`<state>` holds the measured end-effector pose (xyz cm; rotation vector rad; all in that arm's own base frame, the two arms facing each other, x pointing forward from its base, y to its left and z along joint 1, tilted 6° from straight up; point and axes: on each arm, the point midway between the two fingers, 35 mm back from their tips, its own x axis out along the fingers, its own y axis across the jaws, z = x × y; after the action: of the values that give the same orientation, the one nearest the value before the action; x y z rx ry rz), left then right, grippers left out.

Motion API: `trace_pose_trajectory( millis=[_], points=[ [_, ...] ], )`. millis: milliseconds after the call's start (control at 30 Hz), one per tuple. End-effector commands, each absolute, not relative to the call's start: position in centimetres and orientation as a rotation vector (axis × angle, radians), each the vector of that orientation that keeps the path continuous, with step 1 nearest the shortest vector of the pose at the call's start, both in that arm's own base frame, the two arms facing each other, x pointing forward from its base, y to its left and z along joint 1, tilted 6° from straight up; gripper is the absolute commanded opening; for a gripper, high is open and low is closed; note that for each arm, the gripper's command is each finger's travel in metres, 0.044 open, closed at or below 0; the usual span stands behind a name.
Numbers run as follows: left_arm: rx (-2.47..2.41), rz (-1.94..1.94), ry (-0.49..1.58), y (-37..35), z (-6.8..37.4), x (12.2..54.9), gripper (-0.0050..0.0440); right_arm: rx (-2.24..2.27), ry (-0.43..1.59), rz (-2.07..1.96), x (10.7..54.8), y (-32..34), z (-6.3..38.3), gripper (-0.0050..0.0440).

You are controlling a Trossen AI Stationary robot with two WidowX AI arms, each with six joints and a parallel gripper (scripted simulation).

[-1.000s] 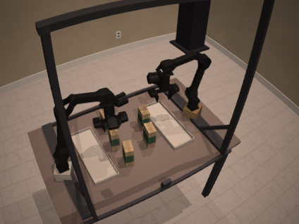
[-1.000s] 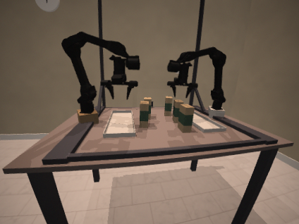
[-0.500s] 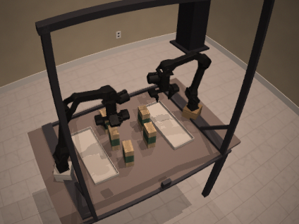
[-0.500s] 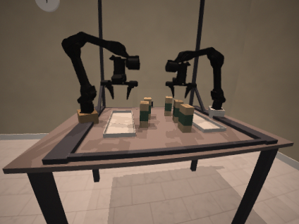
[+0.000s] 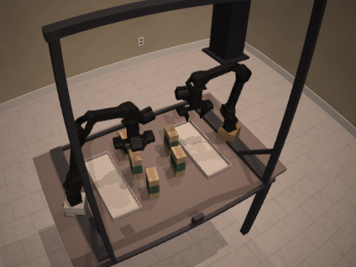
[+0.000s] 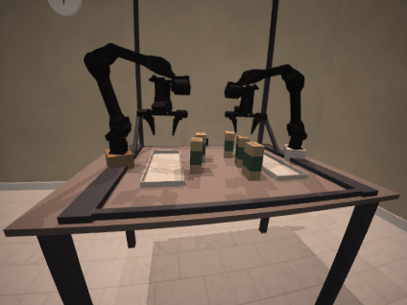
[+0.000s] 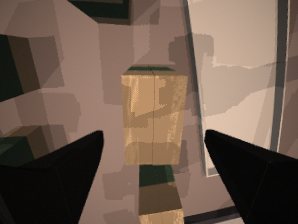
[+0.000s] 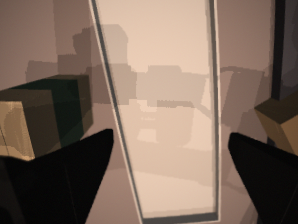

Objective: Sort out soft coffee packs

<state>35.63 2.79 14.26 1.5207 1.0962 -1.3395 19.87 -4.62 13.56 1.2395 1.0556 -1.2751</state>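
While poised above the left row's middle pack (image 5: 136, 168) (image 6: 239, 151) (image 7: 155, 117), holds left gripper (image 5: 133, 146) (image 6: 247, 130) (image 7: 154, 132) wide, probably to straddle both broad faces for a softness squeeze. Stands upright below and between the fingertips, beside the tray (image 5: 105, 176) (image 6: 283, 168) (image 7: 235, 125); leaves right gripper (image 5: 195, 118) (image 6: 163, 133) (image 8: 171, 132) spread and unladen, likely waiting.
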Motion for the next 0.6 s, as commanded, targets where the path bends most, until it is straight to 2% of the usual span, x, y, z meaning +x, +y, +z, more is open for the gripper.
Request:
trace_pose_trajectory(
  millis=[0, 567],
  points=[
    [1.535, -1.320, 1.075, 2.8, 14.8, 35.8, 0.0358, 1.244, 1.046, -1.261, 20.0, -4.6, 13.9, 0.0363],
    [1.535, -1.320, 1.075, 2.9, 12.8, 36.0, 0.0358, 1.244, 1.046, -1.261, 20.0, -4.6, 13.9, 0.0363]
  ],
)
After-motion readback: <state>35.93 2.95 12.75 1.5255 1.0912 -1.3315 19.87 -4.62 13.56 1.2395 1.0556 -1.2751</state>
